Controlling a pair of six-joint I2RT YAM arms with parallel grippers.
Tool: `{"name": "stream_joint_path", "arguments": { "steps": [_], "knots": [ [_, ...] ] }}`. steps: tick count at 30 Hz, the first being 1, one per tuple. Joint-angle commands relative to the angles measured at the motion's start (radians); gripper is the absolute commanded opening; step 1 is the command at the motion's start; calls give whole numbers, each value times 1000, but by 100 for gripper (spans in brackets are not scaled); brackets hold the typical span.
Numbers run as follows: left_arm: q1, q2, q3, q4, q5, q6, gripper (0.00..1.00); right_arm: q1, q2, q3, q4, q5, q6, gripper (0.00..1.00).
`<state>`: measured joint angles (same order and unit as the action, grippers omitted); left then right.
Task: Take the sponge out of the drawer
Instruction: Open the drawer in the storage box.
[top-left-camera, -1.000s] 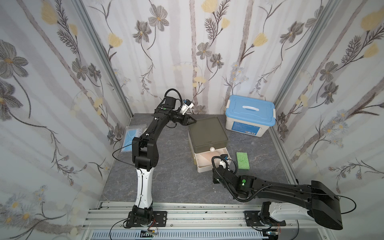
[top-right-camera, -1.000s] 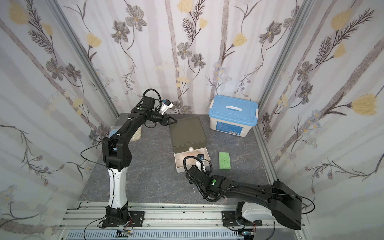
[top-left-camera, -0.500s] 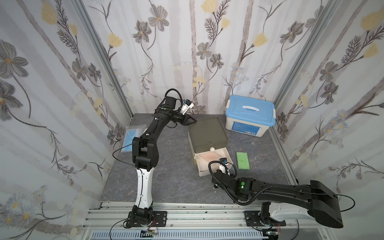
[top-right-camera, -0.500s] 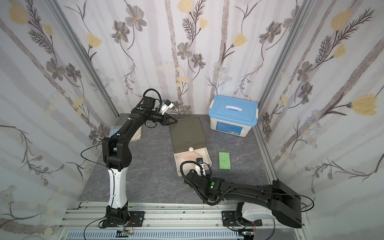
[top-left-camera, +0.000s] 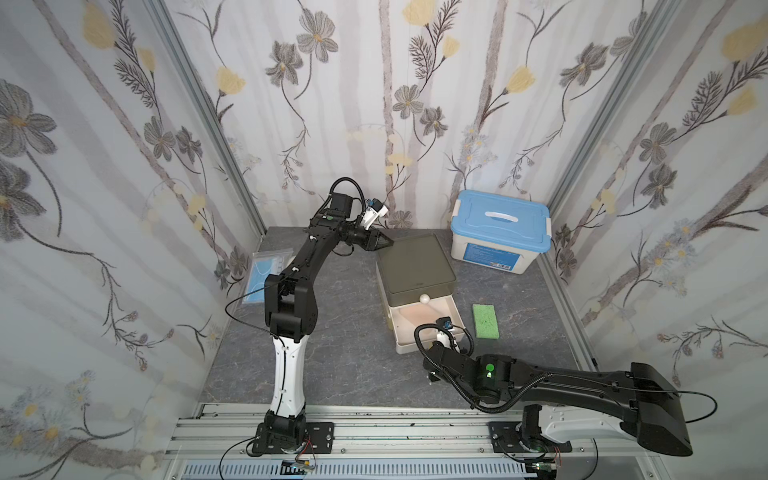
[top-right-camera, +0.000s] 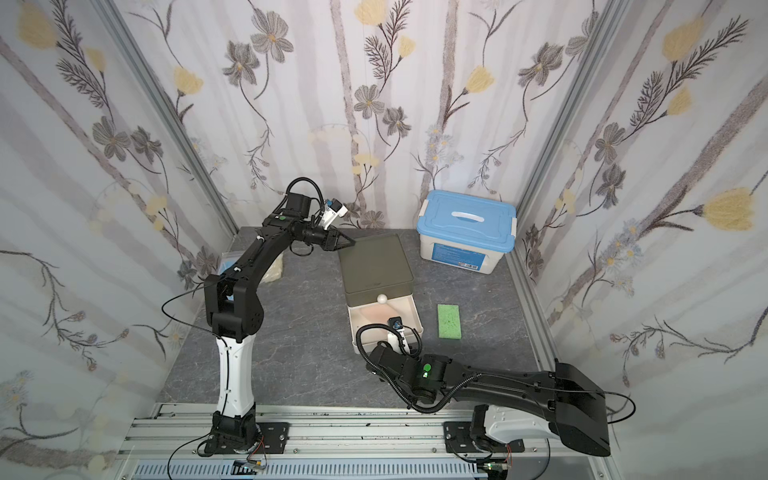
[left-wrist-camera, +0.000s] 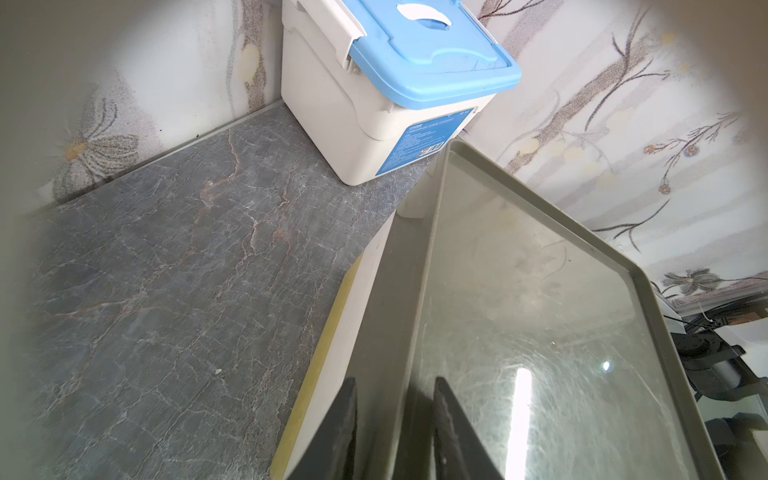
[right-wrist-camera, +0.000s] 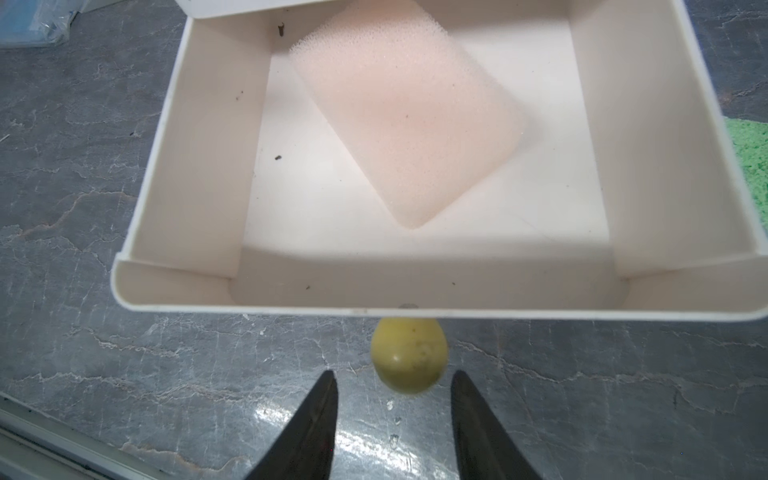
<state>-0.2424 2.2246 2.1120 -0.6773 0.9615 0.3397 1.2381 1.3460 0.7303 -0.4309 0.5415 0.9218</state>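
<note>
Lying diagonally across the drawer (right-wrist-camera: 199, 166): sponge (right-wrist-camera: 407, 120)

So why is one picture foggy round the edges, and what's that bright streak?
Left wrist view: grey haze rings the edges; glare streaks the glossy top of the drawer unit. Right wrist view: the pink sponge looks sharp, with glare on the tabletop. In both top views the light is soft and even.

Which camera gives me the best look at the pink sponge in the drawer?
Right wrist view: the pink sponge lies slantwise in the open drawer, close and clear. Both top views show it only as a faint pink patch; the left wrist view misses it.
</note>
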Motion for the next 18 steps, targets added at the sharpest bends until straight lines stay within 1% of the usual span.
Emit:
{"name": "stream_joint_path", "arguments": {
  "steps": [1, 3, 5, 8, 11, 14, 18],
  "knots": [
    [-4, 14, -12, -94, -94, 18, 32, 12, -25, 22, -66, 9, 15, 46],
    [-4, 11, -13, -95, -94, 21, 32, 22, -56, 49, -112, 18, 3, 46],
    [-4, 10, -14, -96, -95, 22, 32, 23, -88, 108, -184, 31, -40, 46],
    [-3, 12, -12, -93, -94, 23, 32, -14, -99, 240, -301, 25, -172, 45],
    [-4, 15, -11, -88, -88, 18, 32, -105, -74, 316, -349, -69, -324, 43],
    [-6, 16, -12, -84, -85, 16, 32, -197, -10, 346, -347, -179, -463, 42],
    [-6, 17, -14, -88, -84, 18, 32, -265, 94, 377, -303, -248, -589, 41]
  ]
}}
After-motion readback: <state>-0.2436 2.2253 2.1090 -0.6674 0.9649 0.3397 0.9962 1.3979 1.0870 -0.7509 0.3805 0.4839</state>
